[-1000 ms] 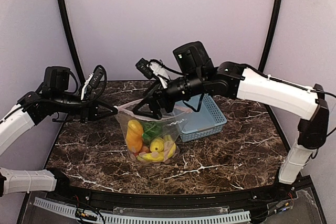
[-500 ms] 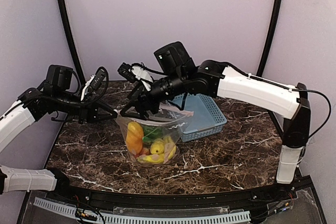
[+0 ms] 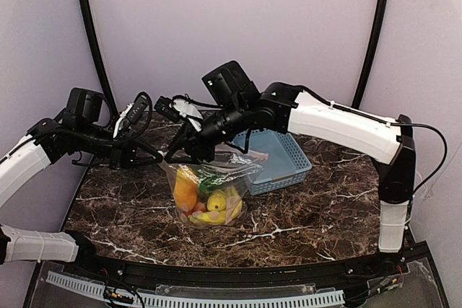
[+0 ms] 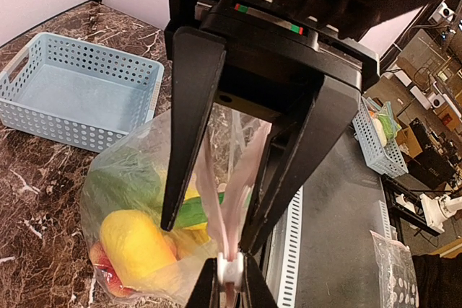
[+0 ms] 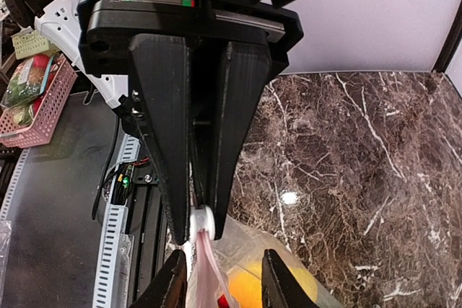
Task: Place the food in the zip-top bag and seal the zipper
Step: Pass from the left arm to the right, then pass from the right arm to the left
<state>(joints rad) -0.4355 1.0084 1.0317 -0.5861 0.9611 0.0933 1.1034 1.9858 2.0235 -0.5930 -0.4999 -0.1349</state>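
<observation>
— Left gripper (image 4: 231, 273), nearest the lens: how does it stand?
— Jaws together, pinched on the white end of the zipper (image 4: 244, 178); the pinkish strip rises away from that pinch.
— And the right gripper (image 4: 208, 238)?
— Just beyond; its two black fingers stand apart, one on each side of the strip; I cannot tell whether either touches it.
— Where is the zip-top bag (image 4: 119, 171)?
— Below both grippers, hanging from that held edge, its bottom on the marble table (image 4: 29, 200); the food (image 4: 137, 247) lies inside, yellow, orange, green and red pieces heaped together.
— Farther back?
— Light-blue basket (image 4: 72, 131), near the bag.
</observation>
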